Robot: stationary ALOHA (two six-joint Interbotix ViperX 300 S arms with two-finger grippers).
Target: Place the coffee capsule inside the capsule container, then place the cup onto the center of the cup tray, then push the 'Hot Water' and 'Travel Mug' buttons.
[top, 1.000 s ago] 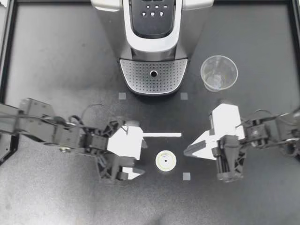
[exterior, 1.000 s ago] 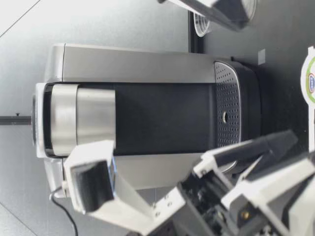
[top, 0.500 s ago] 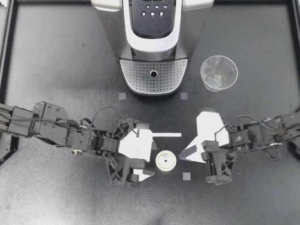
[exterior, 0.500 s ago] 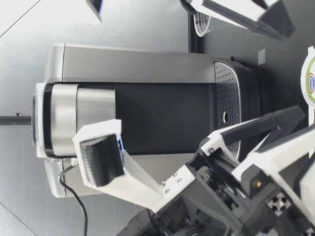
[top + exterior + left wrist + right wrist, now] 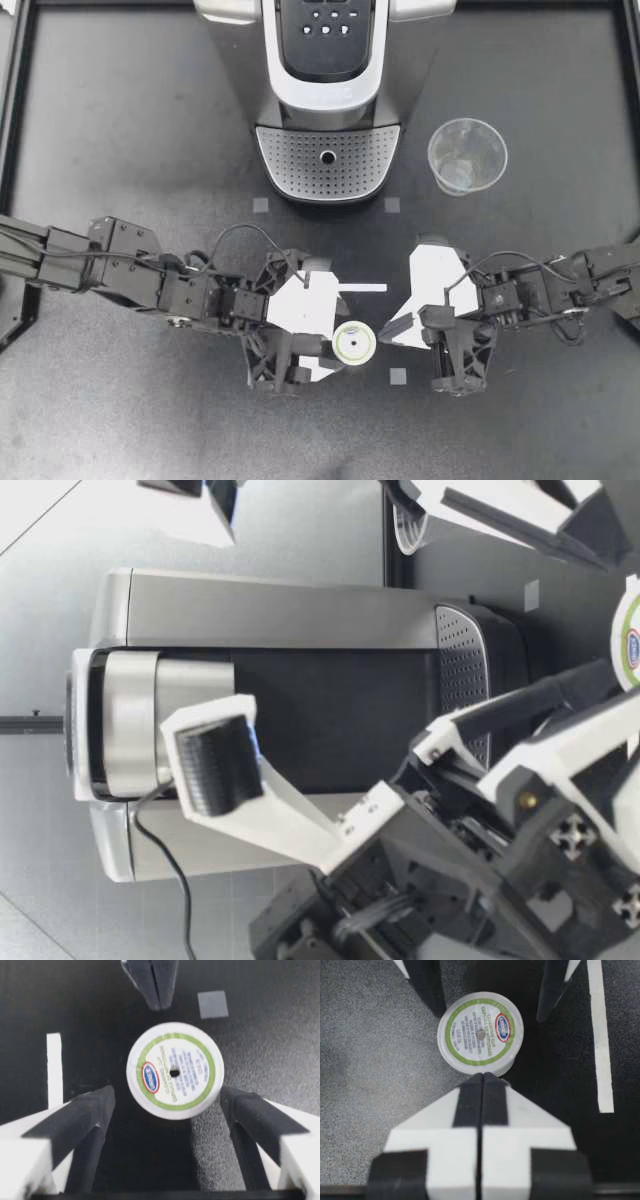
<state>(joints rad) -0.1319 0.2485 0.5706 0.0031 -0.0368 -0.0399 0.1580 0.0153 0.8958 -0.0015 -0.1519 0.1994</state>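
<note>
Left hand [image 5: 338, 338]: fingers apart, straddling capsule [image 5: 354, 343] on counter [image 5: 120, 150]; no contact seen. Right hand [image 5: 398, 326]: fingers pressed together, tip just ahead is capsule; touch unclear.

Capsule probably light, stiff-walled, thin foil lid, may skid on counter. Take by side wall under rim, not by lid.

Since half second ago: left hand moved forward until capsule sat between fingers; right hand edged closer.

The coffee capsule [image 5: 354, 343] sits between my left gripper's [image 5: 338, 338] spread fingers, my right gripper [image 5: 394, 328] just right of it, coffee machine [image 5: 328, 100] behind, cup [image 5: 467, 155] behind-right.
</note>
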